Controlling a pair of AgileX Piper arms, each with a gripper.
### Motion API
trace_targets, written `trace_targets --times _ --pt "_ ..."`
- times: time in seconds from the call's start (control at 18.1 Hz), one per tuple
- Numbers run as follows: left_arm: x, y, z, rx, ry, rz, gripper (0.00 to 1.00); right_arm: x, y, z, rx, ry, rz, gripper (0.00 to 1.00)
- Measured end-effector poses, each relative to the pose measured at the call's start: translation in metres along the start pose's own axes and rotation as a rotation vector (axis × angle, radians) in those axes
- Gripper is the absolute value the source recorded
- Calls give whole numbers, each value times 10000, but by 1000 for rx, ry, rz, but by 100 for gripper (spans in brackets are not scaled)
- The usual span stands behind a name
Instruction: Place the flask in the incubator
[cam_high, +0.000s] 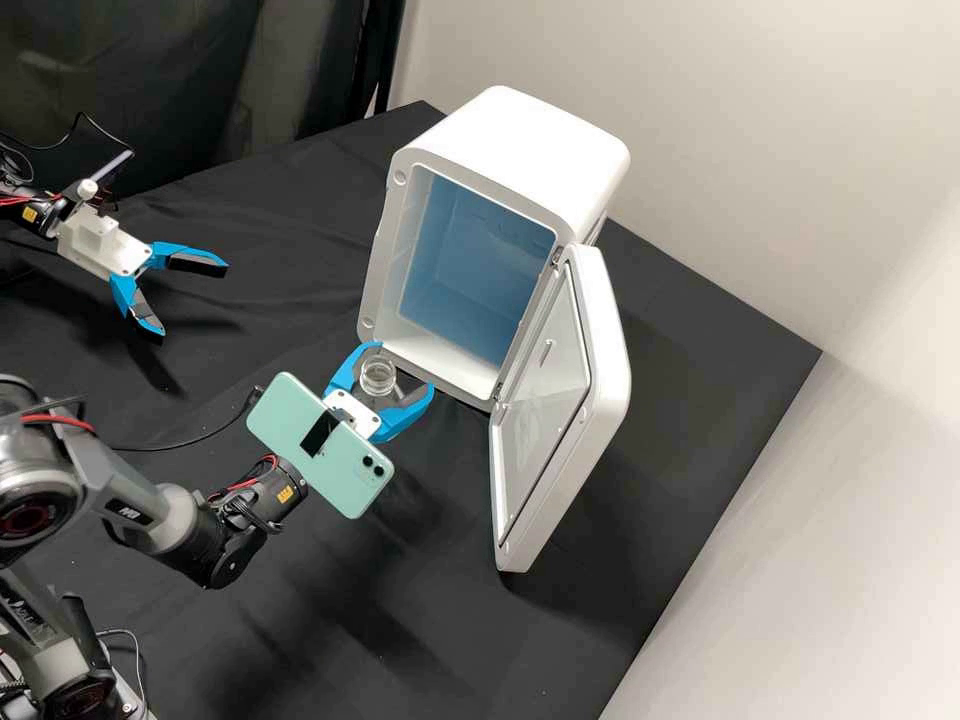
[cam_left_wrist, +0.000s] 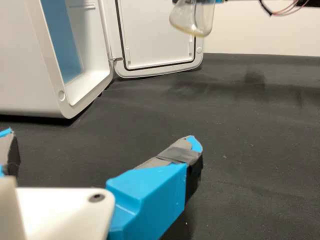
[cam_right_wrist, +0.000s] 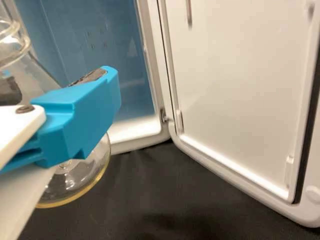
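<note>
Black cloth covers the bench (cam_high: 300, 260), with a plain white wall (cam_high: 750, 100) behind it on the right and a dark curtain (cam_high: 200, 70) hanging at the back left. Towards the back right stands the white incubator (cam_high: 520, 140). Its door (cam_high: 560, 400) is swung fully open on its hinge side, so from where I stand I look straight into the pale blue inside (cam_high: 470, 260).

The right gripper (cam_high: 392, 378) is at the lower front corner of that opening, on the side away from the door. Its two blue fingers are closed round the clear glass flask (cam_high: 378, 376), one on each side. The flask stands upright with its open mouth up, just outside the opening and not inside the chamber. In the left wrist view the flask (cam_left_wrist: 192, 20) hangs in the air above the cloth, in front of the open door (cam_left_wrist: 155, 35). The right wrist view shows one blue finger (cam_right_wrist: 80, 117) lying across the flask (cam_right_wrist: 75, 175), whose round base is clear of the bench. A mint-green phone (cam_high: 320, 445) is fixed on the right arm just behind the gripper.

The left gripper (cam_high: 190, 298) is well apart from the incubator, over the back left of the bench. Its fingers are spread wide and hold nothing. A thin black cable (cam_high: 190, 437) lies on the cloth near the right arm.
</note>
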Motion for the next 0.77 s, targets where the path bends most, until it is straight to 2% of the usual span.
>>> trace_targets --times 0.17,0.77 --pt "4 -15 -9 -7 2 -7 100 -48 40 -18 -9 11 16 0" --pt "3 -15 -12 -7 4 -7 100 -67 11 5 -7 2 0 0"
